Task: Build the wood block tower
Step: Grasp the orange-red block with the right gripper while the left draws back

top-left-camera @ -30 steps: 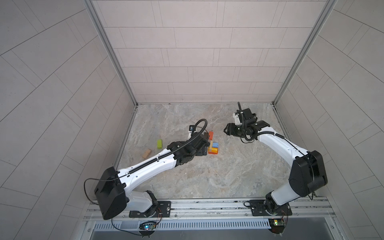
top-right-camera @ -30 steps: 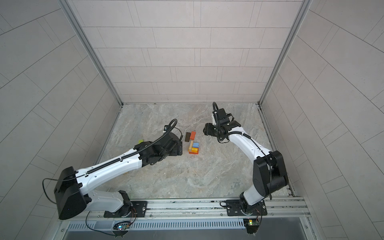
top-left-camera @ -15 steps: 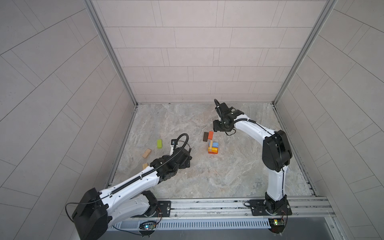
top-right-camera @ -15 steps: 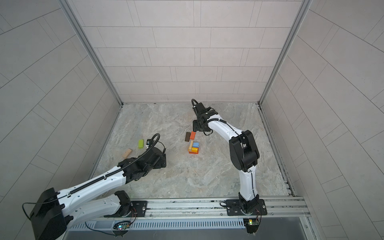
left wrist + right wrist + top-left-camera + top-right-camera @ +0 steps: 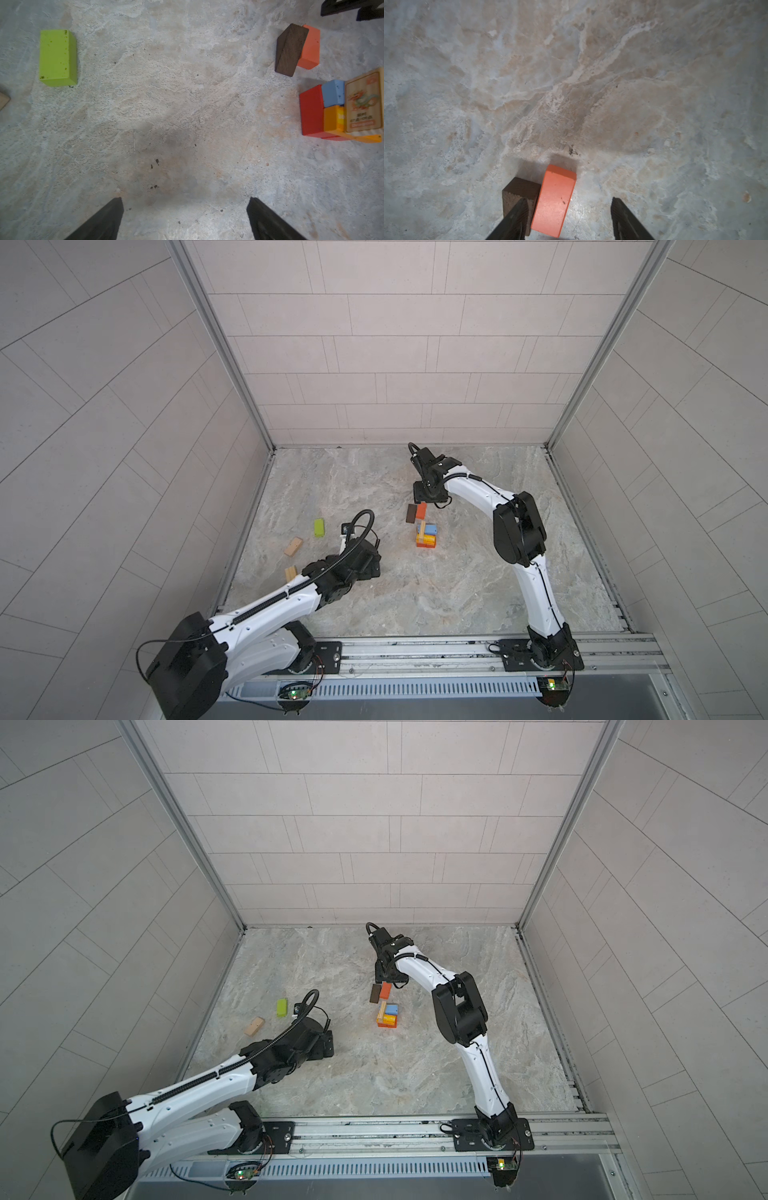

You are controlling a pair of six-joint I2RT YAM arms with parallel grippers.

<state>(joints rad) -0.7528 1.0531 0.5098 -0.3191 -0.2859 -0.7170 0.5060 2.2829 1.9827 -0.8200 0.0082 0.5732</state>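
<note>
Right claw [image 5: 566, 218] open, straddling the orange block [image 5: 553, 199] beside the brown block [image 5: 519, 192]; left claw [image 5: 185, 218] open, empty.

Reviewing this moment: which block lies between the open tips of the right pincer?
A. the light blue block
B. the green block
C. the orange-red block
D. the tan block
C: in the right wrist view the orange-red block lies on the floor between the right pincer tips, beside the dark brown block.

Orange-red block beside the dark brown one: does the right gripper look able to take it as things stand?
Probably yes. The right gripper is open with the orange-red block between its fingers, but the dark brown block sits tight against it under one finger, which may get in the way.
</note>
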